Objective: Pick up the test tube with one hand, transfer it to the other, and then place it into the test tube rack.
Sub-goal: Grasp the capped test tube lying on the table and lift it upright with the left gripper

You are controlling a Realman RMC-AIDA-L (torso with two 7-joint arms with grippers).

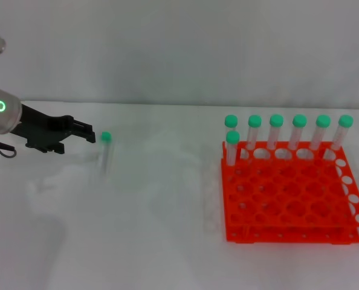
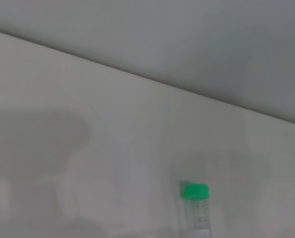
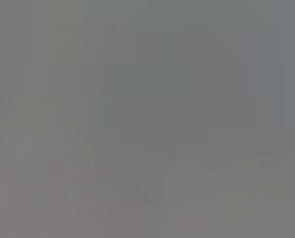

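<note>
The test tube (image 1: 105, 154), clear with a green cap, is on the white table left of centre; I cannot tell whether it stands or lies. It also shows in the left wrist view (image 2: 197, 210). My left gripper (image 1: 89, 132), the black hand on a silver-grey forearm with a green light, reaches in from the left. It is open, with its fingertips just left of the tube's cap and not touching it. The orange-red test tube rack (image 1: 288, 205) stands at the right. My right gripper is out of view; the right wrist view shows only grey blur.
Several green-capped tubes (image 1: 276, 133) stand upright in the rack's back row, and one more (image 1: 232, 148) stands in the second row at its left end. A grey wall rises behind the white table (image 1: 161, 229).
</note>
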